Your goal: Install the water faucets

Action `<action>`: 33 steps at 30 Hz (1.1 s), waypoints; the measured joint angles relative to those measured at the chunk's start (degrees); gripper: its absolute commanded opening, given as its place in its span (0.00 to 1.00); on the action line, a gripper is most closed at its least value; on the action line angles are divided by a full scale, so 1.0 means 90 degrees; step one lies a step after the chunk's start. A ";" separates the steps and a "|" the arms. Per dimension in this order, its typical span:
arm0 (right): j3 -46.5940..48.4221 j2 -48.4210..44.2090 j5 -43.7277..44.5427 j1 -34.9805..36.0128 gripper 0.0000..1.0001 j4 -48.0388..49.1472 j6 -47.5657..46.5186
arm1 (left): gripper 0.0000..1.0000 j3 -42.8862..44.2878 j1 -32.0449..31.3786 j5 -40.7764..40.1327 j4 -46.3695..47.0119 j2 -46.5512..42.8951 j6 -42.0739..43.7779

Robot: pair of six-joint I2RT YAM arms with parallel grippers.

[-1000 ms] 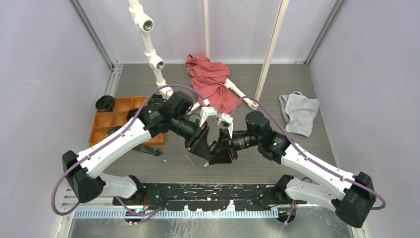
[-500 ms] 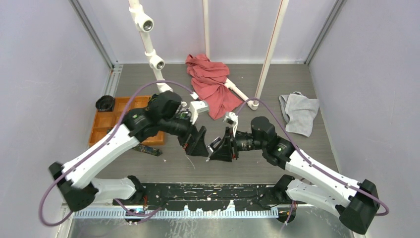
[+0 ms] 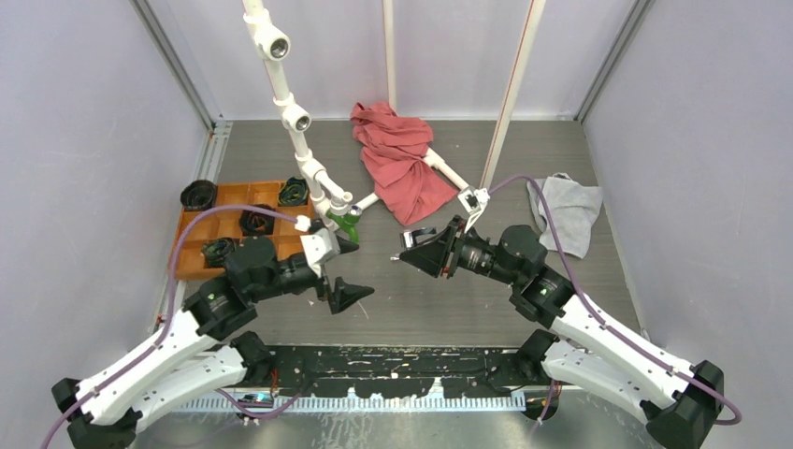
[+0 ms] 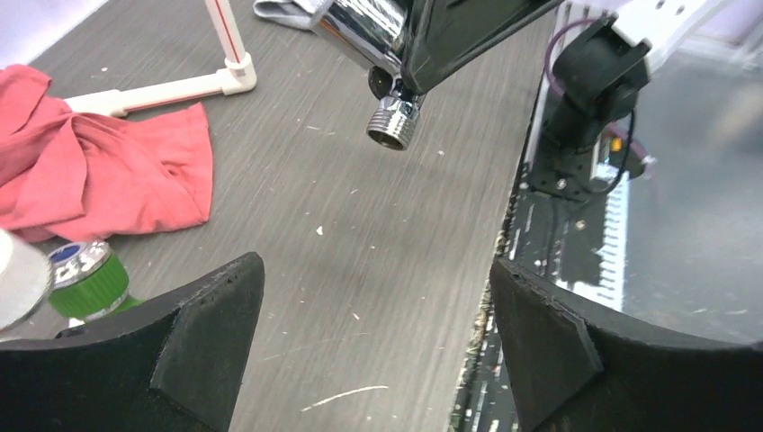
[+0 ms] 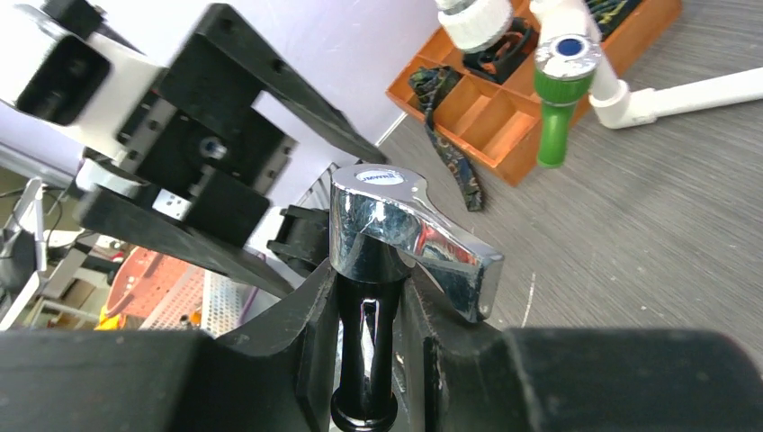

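Both arms have drawn back and apart since a second ago. The left end effector (image 4: pixel 378 333) is now spread and empty, in front of the white pipe (image 3: pixel 299 140). The right end effector (image 5: pixel 369 306) pinches the chrome faucet (image 5: pixel 396 225), which is held clear of the worktop (image 3: pixel 411 304) to the pipe's right, threaded end down. The green tap (image 3: pixel 348 223) sits at the pipe's foot.

The worktop is grey wood-grain, flecked with white debris. A red cloth (image 3: pixel 402 154) lies over the pipe's base legs, and an orange tray (image 3: pixel 201 245) is to the pipe's left. Pale walls enclose the cell.

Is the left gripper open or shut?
Open. The left gripper has its fingers wide apart, and nothing is held between them.
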 measured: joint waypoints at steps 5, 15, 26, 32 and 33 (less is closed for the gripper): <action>0.0163 0.0304 0.0102 0.0427 0.01 0.0151 0.0022 | 0.94 -0.0277 -0.0670 -0.0498 0.0653 0.0491 0.0809; 0.0214 0.0631 0.0109 0.0746 0.01 0.0338 0.0151 | 0.88 -0.0274 -0.1324 -0.1086 0.1494 0.0845 0.1732; 0.0245 0.0631 0.0107 0.0750 0.01 0.0359 0.0172 | 0.62 -0.0277 -0.1324 -0.0814 0.1630 0.0843 0.1746; 0.0250 0.0537 0.0199 0.0750 0.01 0.0355 0.0238 | 0.48 -0.0277 -0.1324 -0.0797 0.1554 0.0826 0.1829; 0.0250 0.0512 0.0216 0.0750 0.01 0.0355 0.0238 | 0.43 -0.0279 -0.1324 -0.0809 0.1552 0.0799 0.1838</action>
